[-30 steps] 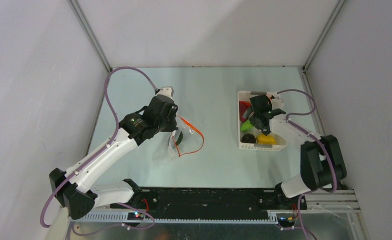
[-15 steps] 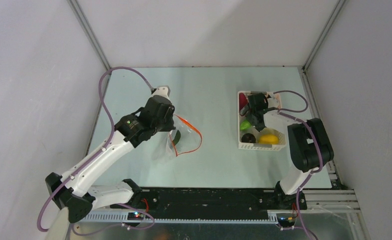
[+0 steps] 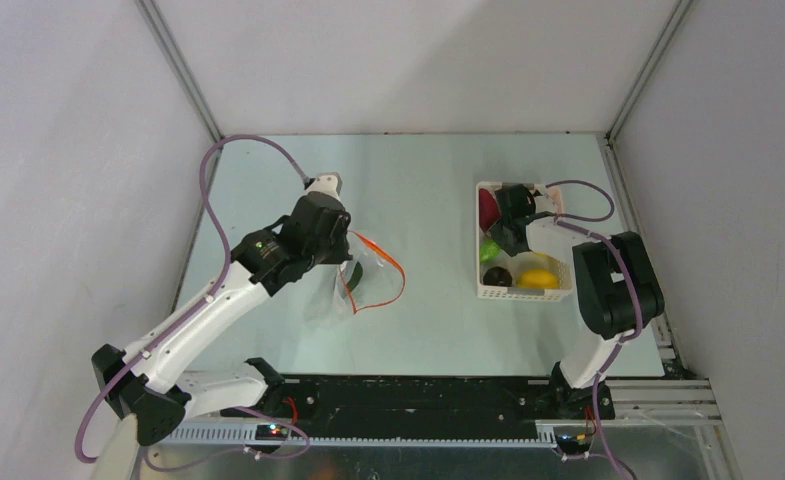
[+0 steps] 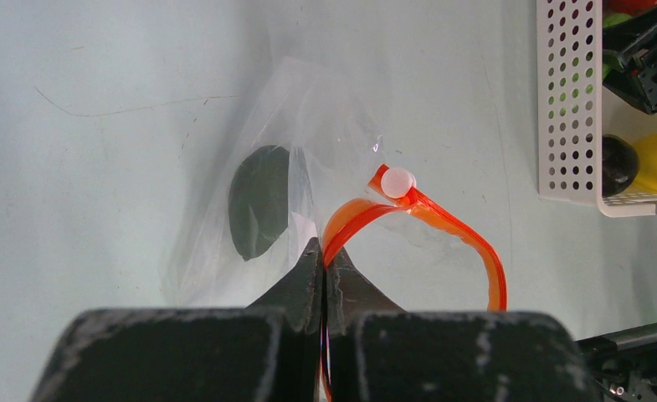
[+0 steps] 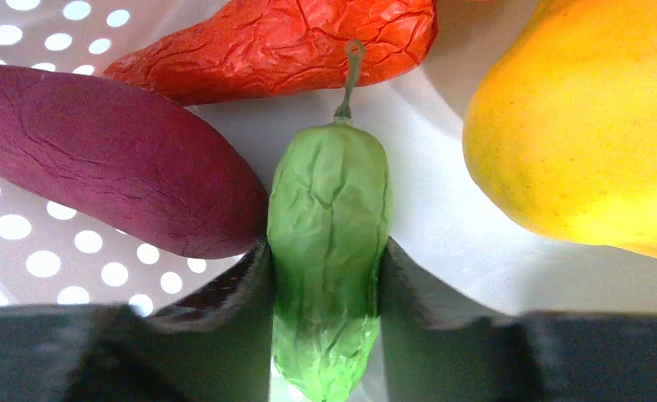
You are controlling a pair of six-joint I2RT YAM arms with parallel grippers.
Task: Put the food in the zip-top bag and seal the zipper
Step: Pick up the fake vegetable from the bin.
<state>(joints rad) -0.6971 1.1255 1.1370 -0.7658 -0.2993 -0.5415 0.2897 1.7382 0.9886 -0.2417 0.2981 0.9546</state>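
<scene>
The clear zip-top bag (image 4: 249,151) hangs floppy above the table, with a dark-green piece (image 4: 259,199) inside it. My left gripper (image 4: 323,251) is shut on the bag's mouth edge, where the orange-red zipper (image 4: 475,243) curves away with its white slider (image 4: 398,181). In the top view this gripper (image 3: 346,262) holds the bag (image 3: 353,290) left of centre. My right gripper (image 5: 327,255) is down in the white basket (image 5: 40,251), its jaws pressed on both sides of a light-green piece (image 5: 329,201). A purple piece (image 5: 115,159), a red chili (image 5: 283,42) and a yellow lemon (image 5: 584,126) lie around it.
The white slotted basket (image 3: 528,295) stands at the right of the table, holding a lemon (image 3: 538,278), a dark round piece (image 3: 497,276) and a red piece (image 3: 487,205). White walls close the table in at the back and on both sides.
My right gripper has dropped deeper into the basket and closed onto the light-green piece. The left arm shifted slightly, still holding the bag.
</scene>
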